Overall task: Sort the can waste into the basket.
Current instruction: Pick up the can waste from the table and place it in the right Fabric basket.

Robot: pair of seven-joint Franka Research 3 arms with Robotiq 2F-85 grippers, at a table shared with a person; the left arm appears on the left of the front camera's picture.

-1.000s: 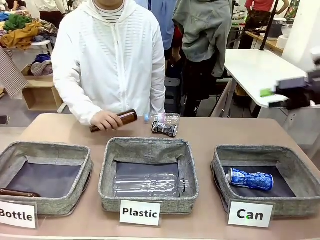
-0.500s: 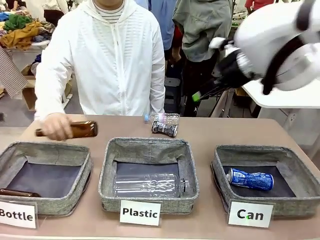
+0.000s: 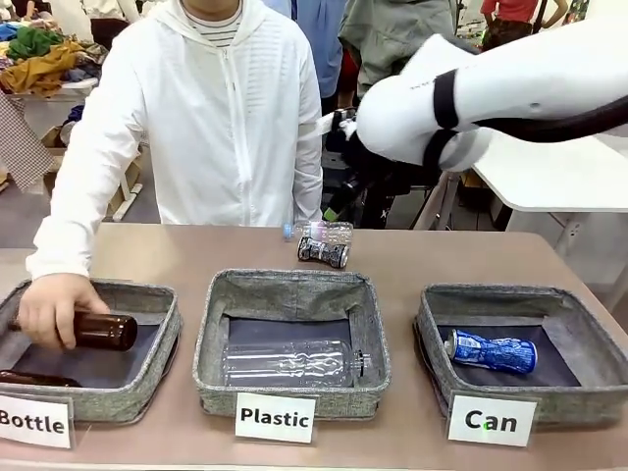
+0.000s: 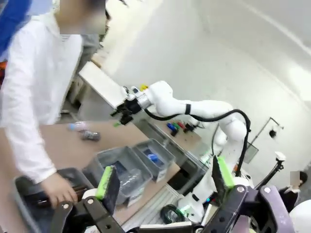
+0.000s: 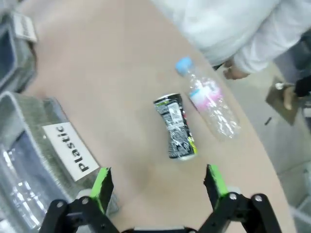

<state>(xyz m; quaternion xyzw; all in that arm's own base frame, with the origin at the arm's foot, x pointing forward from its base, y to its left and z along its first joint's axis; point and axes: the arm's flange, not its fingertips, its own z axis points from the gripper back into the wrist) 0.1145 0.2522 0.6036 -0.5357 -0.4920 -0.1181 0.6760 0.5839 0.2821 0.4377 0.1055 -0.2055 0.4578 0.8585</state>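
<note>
**One can binned, one out on the table**

Right wrist view: the right hand [image 5: 158,187] hangs above the table [image 5: 97,73], its green-padded fingers wide apart with nothing between them; the black can [image 5: 175,127], crushed, lies flat on the bare tabletop at 12 o'clock of that gap, clear of both fingers; just beside it at 2 o'clock lies a small clear bottle [image 5: 209,99] with a blue cap and a pink label; at 9 o'clock of the can stands a white card [image 5: 73,148] reading "Plastic", fronting the Plastic bin [image 5: 29,126].

Left wrist view: the left hand [image 4: 165,177] is spread just as wide and is empty, held high off the table; beyond it at 12 o'clock the right arm [image 4: 194,104] reaches out over the far side; at 9 o'clock the person's hand [image 4: 58,189] is down inside a grey bin, though the view is too blurred to show more.

Front view: three grey bins stand in a row; the basket [image 3: 510,295] is the one at 3 o'clock, with the Can card [image 3: 491,420] before it, and the blue and white can [image 3: 492,353] lies on its side on the dark base; the black can is outside, on the table at 12 o'clock of the Plastic bin, with the small clear bottle right behind it; the right arm comes in from 3 o'clock and the right hand hangs in the air at 12 o'clock of the black can, well above it; a large clear bottle [image 3: 289,363] lies in the Plastic bin; at 9 o'clock the person's hand holds a brown bottle [image 3: 103,331] inside the Bottle bin [image 3: 98,287], where a second brown bottle [image 3: 34,378] lies along the near edge.
</note>
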